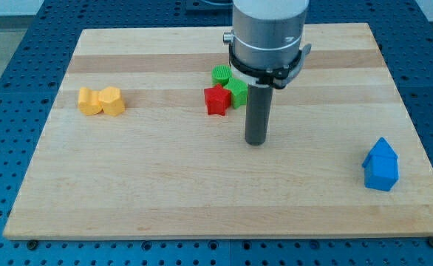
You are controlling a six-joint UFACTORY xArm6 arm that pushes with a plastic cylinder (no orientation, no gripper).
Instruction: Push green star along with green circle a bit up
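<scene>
- Green star (238,91) and green circle (221,74) touching, upper centre; red star (216,100) abuts.
- My tip (256,141) just below-right; no jaws, bare rod.
- Likely light, rigid, slippery: push star's lower edge.

Grey cylindrical arm housing (268,33) cut off by view's top edge. It overlaps the right side of the green star-shaped block (238,90). Green round block (221,74) partly hidden behind red star-shaped block (216,100). Blue perforated base (9,89) cropped at all edges.
</scene>
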